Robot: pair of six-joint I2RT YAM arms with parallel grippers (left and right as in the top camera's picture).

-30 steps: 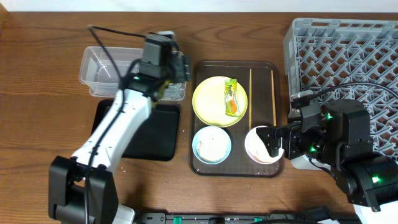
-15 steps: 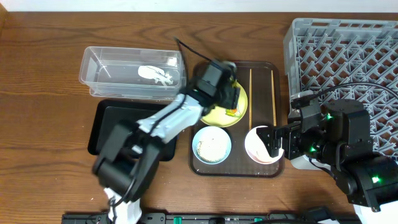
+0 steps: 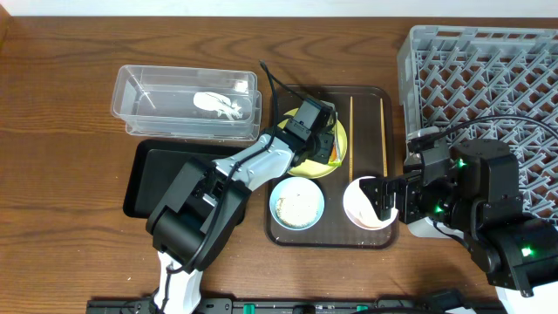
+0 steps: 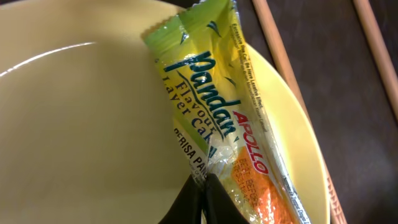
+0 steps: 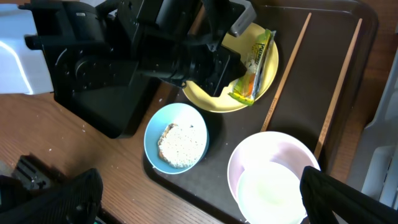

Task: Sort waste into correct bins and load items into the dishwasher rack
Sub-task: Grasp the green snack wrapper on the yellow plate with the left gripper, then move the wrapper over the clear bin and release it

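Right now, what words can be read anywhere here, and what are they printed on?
"Pandan": large, on the wrapper.
"Flavour Layer Ca...": beneath it, the end lost in a crease.
"APOLLO": red letters, lower on the wrapper.
"PERISA PAN...": cut off by the left tool.
Fine print along the wrapper's edge: too small to read.
Nothing else shows readable text.

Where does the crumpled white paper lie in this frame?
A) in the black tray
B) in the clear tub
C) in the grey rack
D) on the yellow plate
B: the overhead view shows the crumpled white paper lying inside the clear tub.
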